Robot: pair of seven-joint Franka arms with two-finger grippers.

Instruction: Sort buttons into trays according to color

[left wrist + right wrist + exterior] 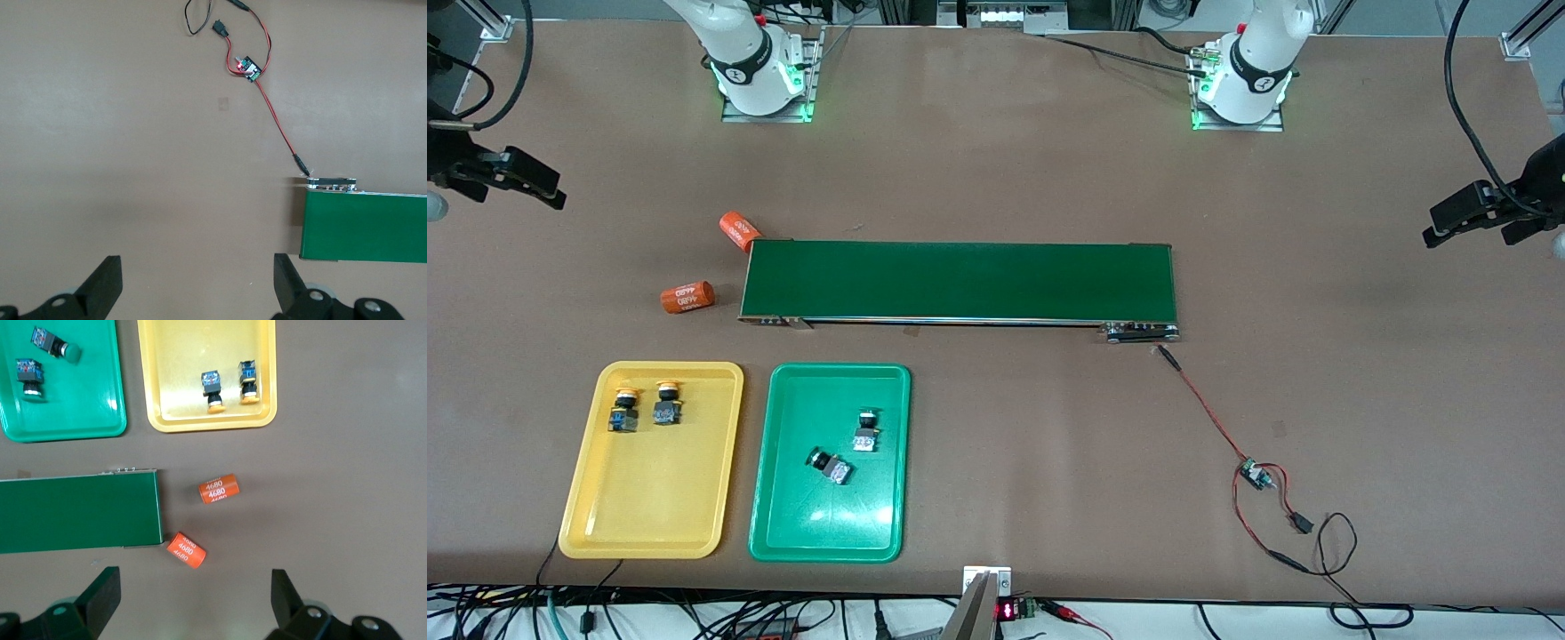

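Two yellow-orange capped push-button switches with black blocky bodies lie side by side in the shallow yellow plastic tray, at the end of it farther from the front camera; two dark green capped switches lie near the middle of the matching green plastic tray, close together but apart. Each cap colour matches its tray — judged from this layout, the sorting appears complete, and no button is left on the long dark green conveyor belt or the bare brown table.

Two orange cylinders printed "4680" lie on the table just off the belt's end toward the right arm's side; they take no part in the sort. A small circuit board on red and black wires lies toward the left arm's end.

Both arms are drawn back and raised, the right still moving. The left gripper hangs over bare table beside the belt's roller end, fingers spread wide, holding nothing. The right gripper hangs over the table near the cylinders — fingers likewise wide apart and empty.
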